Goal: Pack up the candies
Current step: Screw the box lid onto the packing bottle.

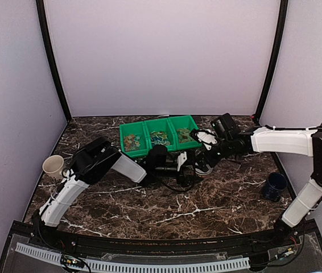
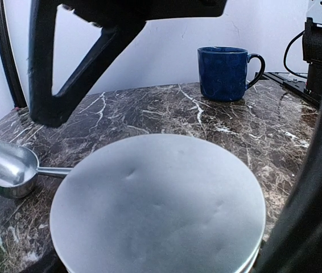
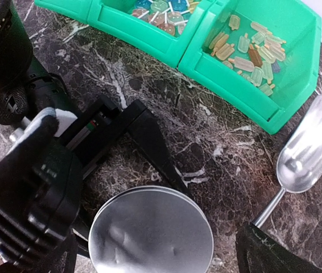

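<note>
The candies lie in a green three-compartment bin, also seen at the back centre. A round silver tin with its lid on stands just in front of the bin. My left gripper reaches in sideways and has the tin between its fingers, which lie against its sides. My right gripper hovers open above the lid, one finger on either side and clear of it. A metal scoop lies on the marble beside the tin, empty.
A dark blue mug stands at the right of the table. A cream mug sits at the left edge by the wall. Both arms crowd the middle in front of the bin. The scoop points its handle at the tin.
</note>
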Tool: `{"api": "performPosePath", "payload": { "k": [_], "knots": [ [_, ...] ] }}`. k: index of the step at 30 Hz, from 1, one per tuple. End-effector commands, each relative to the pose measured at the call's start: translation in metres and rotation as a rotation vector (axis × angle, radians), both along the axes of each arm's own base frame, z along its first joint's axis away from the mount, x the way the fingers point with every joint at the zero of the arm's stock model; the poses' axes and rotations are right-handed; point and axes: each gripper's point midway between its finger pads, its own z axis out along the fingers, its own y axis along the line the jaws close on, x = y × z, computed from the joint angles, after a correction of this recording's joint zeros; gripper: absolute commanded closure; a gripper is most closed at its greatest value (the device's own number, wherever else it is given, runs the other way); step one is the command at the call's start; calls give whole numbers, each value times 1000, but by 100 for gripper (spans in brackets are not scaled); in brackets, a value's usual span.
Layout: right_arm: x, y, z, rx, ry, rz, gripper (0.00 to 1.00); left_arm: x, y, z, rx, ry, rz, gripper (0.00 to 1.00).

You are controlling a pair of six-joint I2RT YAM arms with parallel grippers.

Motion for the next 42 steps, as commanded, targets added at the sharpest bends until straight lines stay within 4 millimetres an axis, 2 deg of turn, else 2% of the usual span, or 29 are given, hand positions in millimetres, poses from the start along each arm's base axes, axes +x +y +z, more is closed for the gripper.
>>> {"api": "performPosePath", "payload": {
  "k": [1,6,9,10,24,42],
  "knots": [
    [1,1,-11,-29,58,87,3,-47,60,-167,399,222,-44,13],
    [6,4,-7,-20,80,136,3,-48,60,-167,395,228,-51,13],
    [2,4,-13,-25,108,161,3,-49,60,-167,395,230,-54,13],
    [7,8,-6,-16,93,165,3,-49,60,-168,395,230,-54,13],
    [11,-4,-17,-72,104,113,3,-50,60,-169,398,238,-63,13],
    [0,-3,-15,-61,140,146,3,-51,59,-170,398,245,-73,13]
  ]
}}
